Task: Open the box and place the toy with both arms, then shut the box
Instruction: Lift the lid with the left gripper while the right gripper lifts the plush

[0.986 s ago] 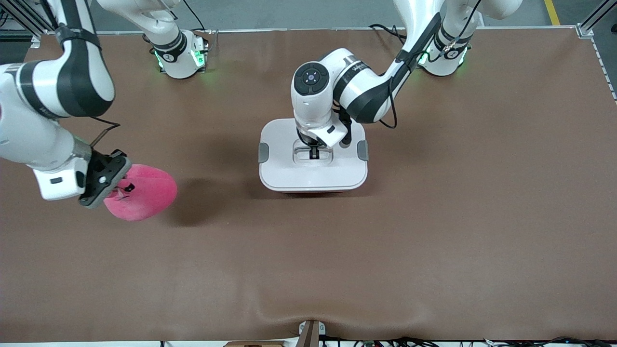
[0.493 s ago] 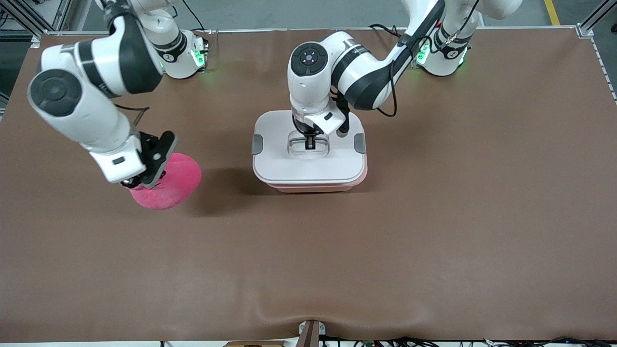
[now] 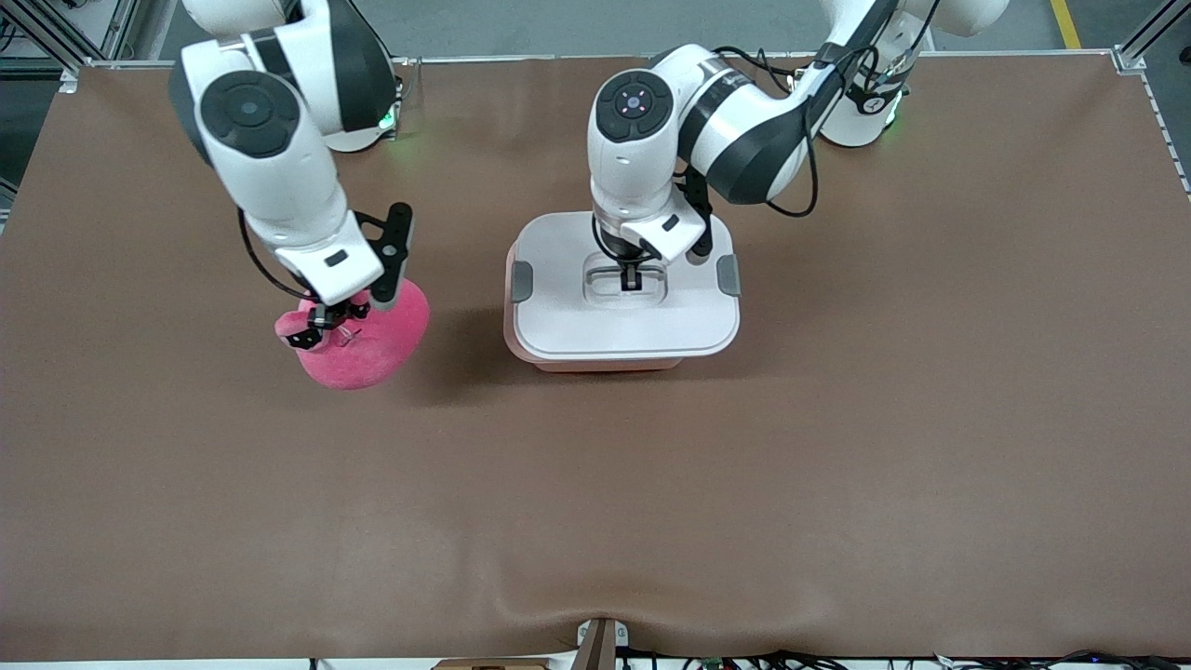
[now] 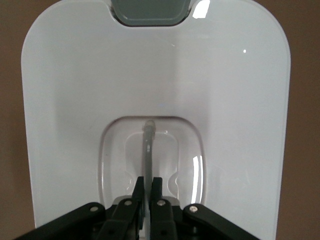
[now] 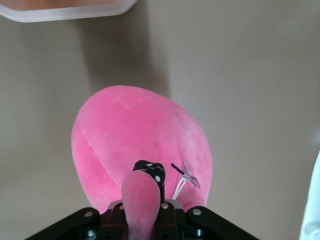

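The box's pink tub (image 3: 605,365) stands mid-table, mostly hidden under its white lid (image 3: 568,316). My left gripper (image 3: 633,277) is shut on the lid's grey handle (image 4: 148,140) and holds the lid just above the tub, slightly offset. In the left wrist view the lid (image 4: 75,100) fills the frame and my left gripper (image 4: 147,185) pinches the handle. My right gripper (image 3: 321,321) is shut on an ear of the pink toy (image 3: 372,340) and holds it above the table beside the box, toward the right arm's end. The toy (image 5: 140,135) hangs below my right gripper (image 5: 142,210).
Grey clips (image 3: 522,281) (image 3: 728,274) sit on the lid's two short sides. The tub's rim (image 5: 65,12) shows at the edge of the right wrist view. The brown table cover (image 3: 595,521) has a small bulge near the front camera's edge.
My right arm has carried the toy up and toward the box. My left gripper has lifted the lid off the tub and shifted it a little toward the left arm's end.
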### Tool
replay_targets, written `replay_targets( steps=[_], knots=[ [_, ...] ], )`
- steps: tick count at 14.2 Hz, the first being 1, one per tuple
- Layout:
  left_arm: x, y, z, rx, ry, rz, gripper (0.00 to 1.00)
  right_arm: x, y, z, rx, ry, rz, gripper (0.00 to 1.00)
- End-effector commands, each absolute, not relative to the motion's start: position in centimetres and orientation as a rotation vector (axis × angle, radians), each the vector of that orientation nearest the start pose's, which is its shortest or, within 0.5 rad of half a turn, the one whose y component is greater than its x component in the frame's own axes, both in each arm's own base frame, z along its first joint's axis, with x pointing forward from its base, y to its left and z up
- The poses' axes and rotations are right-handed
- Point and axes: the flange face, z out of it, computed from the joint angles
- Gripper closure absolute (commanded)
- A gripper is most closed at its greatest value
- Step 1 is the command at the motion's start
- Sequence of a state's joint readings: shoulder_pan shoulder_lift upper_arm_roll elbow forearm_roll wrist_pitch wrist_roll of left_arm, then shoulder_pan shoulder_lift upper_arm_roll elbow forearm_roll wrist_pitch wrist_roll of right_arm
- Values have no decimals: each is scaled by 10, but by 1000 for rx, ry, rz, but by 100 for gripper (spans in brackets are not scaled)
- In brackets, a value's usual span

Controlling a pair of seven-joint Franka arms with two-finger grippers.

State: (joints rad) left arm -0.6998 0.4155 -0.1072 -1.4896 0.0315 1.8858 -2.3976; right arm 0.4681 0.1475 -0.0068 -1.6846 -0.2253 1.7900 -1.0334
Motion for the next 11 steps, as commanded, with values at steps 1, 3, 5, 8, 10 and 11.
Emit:
replay_targets(
  steps=[1, 3, 5, 8, 10, 11],
  knots=[
    [496, -448, 458, 2241, 2223, 9, 100, 525, 293, 512, -2290, -2564, 199, 100],
    [512, -422, 470, 2247, 2209, 11, 100, 508, 323, 509, -2217, -2692, 220, 100],
    [525, -401, 479, 2265, 2191, 13, 100, 491, 344, 501, -2152, -2782, 262, 100],
    [545, -364, 495, 2281, 2153, 22, 100, 477, 359, 496, -2074, -2854, 305, 100],
    [552, -347, 496, 2343, 2115, 16, 100, 475, 363, 499, -1913, -2999, 360, 100],
    [560, -330, 500, 2331, 2127, 18, 100, 476, 363, 500, -1866, -3037, 372, 100]
  ],
)
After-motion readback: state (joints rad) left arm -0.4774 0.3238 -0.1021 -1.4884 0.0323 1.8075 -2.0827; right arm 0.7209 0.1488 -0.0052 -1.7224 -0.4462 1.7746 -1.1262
